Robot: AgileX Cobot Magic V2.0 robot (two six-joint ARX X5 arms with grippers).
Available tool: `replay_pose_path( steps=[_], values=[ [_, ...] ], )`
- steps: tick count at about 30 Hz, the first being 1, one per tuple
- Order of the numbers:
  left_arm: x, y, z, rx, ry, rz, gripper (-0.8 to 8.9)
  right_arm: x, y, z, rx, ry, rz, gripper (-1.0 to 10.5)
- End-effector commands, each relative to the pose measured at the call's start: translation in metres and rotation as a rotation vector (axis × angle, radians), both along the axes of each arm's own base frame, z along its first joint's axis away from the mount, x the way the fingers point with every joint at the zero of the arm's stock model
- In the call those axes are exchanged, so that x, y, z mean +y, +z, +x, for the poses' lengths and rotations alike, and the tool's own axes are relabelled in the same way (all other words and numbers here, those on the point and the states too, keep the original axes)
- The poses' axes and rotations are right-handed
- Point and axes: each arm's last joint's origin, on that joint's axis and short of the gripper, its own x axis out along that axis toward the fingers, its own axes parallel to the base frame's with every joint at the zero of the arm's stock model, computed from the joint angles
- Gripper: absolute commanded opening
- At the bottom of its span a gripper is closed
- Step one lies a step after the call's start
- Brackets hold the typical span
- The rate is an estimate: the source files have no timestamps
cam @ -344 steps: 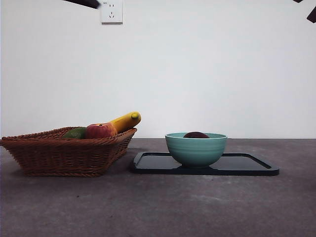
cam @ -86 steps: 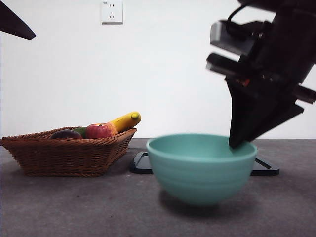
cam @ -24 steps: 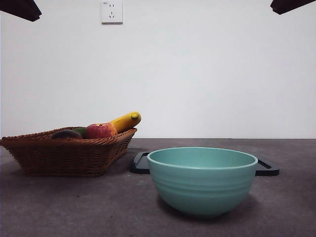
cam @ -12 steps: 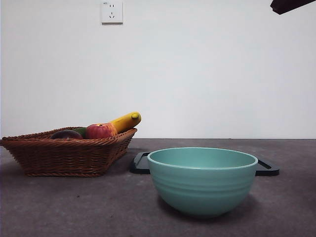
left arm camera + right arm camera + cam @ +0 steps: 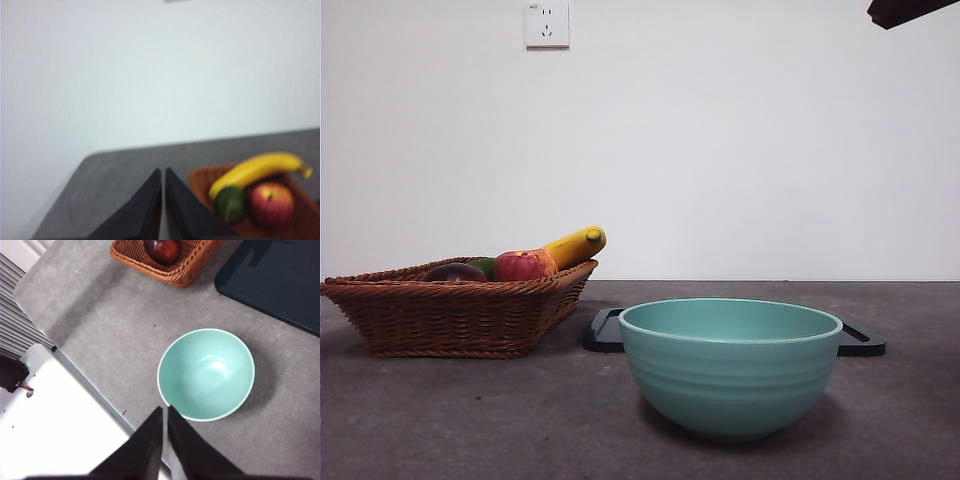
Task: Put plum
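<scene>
Resting in the basket (image 5: 450,310), front view: the plum (image 5: 453,272), one, dark maroon, at the end farthest from the tray, only its crown above the wicker rim. Fourteen seconds back it lay in the bowl, and the bowl stood on the tray; since then the plum has gone to the basket and the bowl (image 5: 731,365) has come off the tray onto bare table, nearer the camera. Judgement: the placing looks complete, with nothing left to carry. Within the last second, a dark arm tip at the top corner on the basket's side has left the frame; one black tip remains at the opposite top corner. Count in this view: basket, one; plum, one; apple (image 5: 524,265), one, red and yellow; green fruit (image 5: 483,265), one, mostly hidden; banana (image 5: 575,245), one, jutting over the rim; bowl, one, empty as far as its rim allows; tray (image 5: 861,343), one, black, largely behind the bowl; wall socket (image 5: 546,23), one.

Left wrist view, blurred: left gripper (image 5: 163,172), jaws pressed together, holding nothing, high above the table's corner. Banana, one; green fruit, one; apple, one; basket corner, one. Plum not in this view.

Right wrist view: right gripper (image 5: 165,410), jaws pressed together, empty, raised well over the bowl's near rim. Bowl, one, plainly empty; tray, one, bare in the part shown; basket corner, one, with the plum inside it, one.
</scene>
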Motion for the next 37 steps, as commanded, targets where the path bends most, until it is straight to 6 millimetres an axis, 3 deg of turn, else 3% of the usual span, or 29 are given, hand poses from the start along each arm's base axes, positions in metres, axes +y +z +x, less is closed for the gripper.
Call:
replay_pose_path(
  steps=[1, 8, 17, 29, 37],
  values=[
    [0.001, -0.019, 0.000, 0.013, 0.015, -0.001, 0.09, 0.002, 0.005, 0.000, -0.022, 0.014, 0.008, 0.1],
    [0.001, -0.065, 0.001, 0.082, 0.016, -0.006, 0.09, 0.002, 0.005, 0.000, -0.022, 0.015, 0.009, 0.1],
    [0.001, -0.091, 0.001, 0.101, 0.016, -0.006, 0.09, 0.002, 0.005, 0.000, -0.022, 0.015, 0.009, 0.1],
    [0.001, -0.113, 0.002, 0.204, 0.016, -0.011, 0.09, 0.002, 0.005, 0.000, -0.022, 0.015, 0.009, 0.1],
    [0.001, -0.115, 0.002, 0.224, 0.015, -0.011, 0.09, 0.002, 0.005, 0.000, -0.023, 0.014, 0.009, 0.1]
  ],
)
